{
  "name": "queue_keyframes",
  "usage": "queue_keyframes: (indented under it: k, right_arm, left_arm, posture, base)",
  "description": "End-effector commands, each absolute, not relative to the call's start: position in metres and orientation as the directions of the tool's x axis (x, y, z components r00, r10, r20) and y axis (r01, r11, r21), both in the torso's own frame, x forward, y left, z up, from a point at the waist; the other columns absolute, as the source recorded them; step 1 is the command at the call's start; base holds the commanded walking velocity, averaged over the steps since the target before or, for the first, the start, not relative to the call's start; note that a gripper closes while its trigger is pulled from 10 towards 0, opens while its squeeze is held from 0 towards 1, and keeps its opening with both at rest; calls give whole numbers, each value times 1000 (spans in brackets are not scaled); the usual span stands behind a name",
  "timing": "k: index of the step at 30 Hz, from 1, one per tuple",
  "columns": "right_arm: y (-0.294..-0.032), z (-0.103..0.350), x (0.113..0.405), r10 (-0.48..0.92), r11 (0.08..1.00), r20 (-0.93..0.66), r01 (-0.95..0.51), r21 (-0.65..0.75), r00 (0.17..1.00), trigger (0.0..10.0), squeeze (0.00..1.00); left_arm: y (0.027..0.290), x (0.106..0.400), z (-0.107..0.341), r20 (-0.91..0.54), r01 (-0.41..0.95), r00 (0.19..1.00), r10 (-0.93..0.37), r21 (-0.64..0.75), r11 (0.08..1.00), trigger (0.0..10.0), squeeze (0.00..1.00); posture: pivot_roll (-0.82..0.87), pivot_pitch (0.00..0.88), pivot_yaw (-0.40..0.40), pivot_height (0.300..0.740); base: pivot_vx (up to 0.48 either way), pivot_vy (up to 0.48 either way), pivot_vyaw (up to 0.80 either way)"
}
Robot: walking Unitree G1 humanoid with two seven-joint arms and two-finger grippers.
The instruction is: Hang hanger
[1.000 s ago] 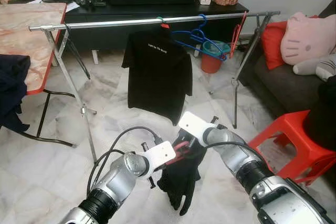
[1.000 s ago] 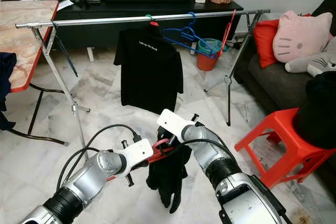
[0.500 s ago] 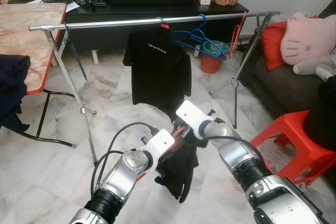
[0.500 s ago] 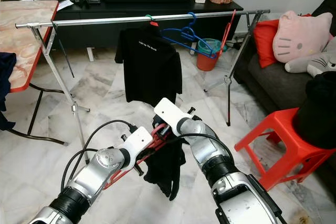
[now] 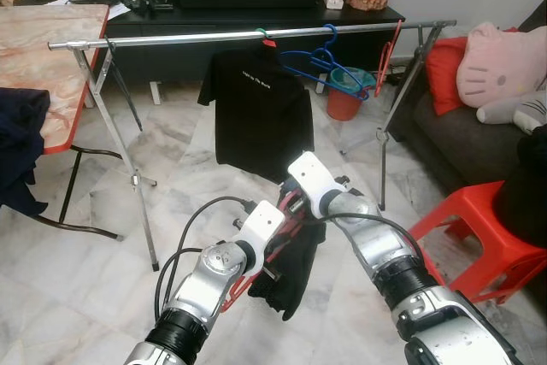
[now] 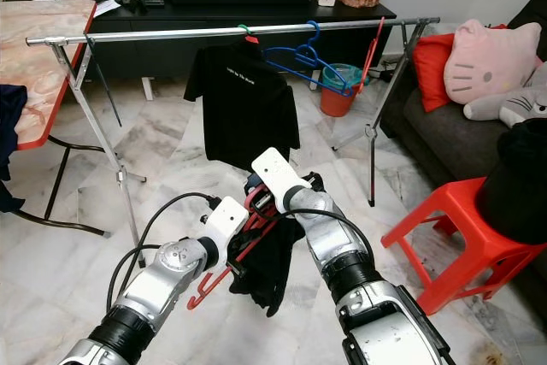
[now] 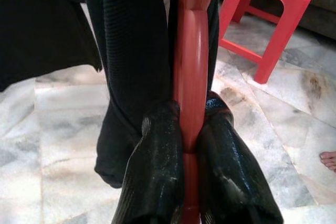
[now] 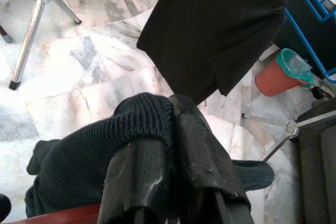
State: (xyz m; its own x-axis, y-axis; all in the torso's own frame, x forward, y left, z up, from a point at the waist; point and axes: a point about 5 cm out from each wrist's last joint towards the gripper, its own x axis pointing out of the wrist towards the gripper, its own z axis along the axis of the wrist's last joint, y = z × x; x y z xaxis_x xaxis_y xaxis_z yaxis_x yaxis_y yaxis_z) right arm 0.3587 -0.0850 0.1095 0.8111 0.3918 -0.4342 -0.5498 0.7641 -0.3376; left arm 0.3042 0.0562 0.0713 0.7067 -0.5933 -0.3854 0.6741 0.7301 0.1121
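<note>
Left gripper (image 7: 190, 129) clamping tight on red plastic hanger (image 7: 190, 77), near centre, short of long silver metal clothes rail (image 5: 256, 34). Right gripper (image 8: 170, 129) pinching shut on dark knitted garment (image 6: 269, 267) draping from hanger.

Head eyes looked forward and down from near, sharing the far clothes rail (image 5: 256, 34); each wrist camera peered closely along its own fingers.

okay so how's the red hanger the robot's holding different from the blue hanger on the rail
The red hanger is held low in front of the robot, clamped by the left gripper; the blue hanger hangs hooked on the rail. The red hanger carries a dark knit garment, pinched by the right gripper; the blue hanger is bare. Both look like plastic.
</note>
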Motion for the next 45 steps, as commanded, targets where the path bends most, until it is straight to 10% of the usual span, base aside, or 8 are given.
queue_keyframes:
  k: [1, 9, 10, 11, 12, 45]
  right_arm:
    - [-61, 123, 355, 487, 738, -376, -601, -306, 789, 10000, 0]
    - [-63, 116, 349, 484, 735, -394, -607, -301, 781, 10000, 20]
    - [-64, 116, 348, 482, 737, -396, -606, -299, 781, 10000, 796]
    - [-64, 116, 348, 482, 737, -396, -606, -299, 781, 10000, 796]
    - [-65, 116, 348, 480, 738, -397, -605, -298, 782, 10000, 1000]
    - [-96, 152, 345, 437, 805, -324, -526, -276, 839, 10000, 1000]
  left_arm:
    - [40, 304, 75, -370, 705, 687, -625, 136, 696, 10000, 0]
    - [46, 313, 83, -310, 641, 757, -575, 175, 748, 10000, 0]
    - [47, 314, 83, -304, 634, 763, -570, 178, 753, 10000, 0]
    - [47, 314, 83, -304, 634, 763, -570, 178, 753, 10000, 0]
    - [48, 314, 83, -298, 628, 768, -567, 180, 757, 10000, 0]
    - [47, 312, 70, -301, 636, 762, -573, 179, 751, 10000, 0]
  posture:
    - [-6, 0, -132, 740]
    - [-4, 0, -132, 740]
    - [-7, 0, -131, 740]
    - [-7, 0, -131, 740]
    - [-10, 0, -129, 740]
    - [-24, 0, -134, 740]
  base:
    - [0, 0, 0]
    - [0, 0, 0]
    - [0, 0, 0]
    - [0, 0, 0]
    - [0, 0, 0]
    - [0, 0, 0]
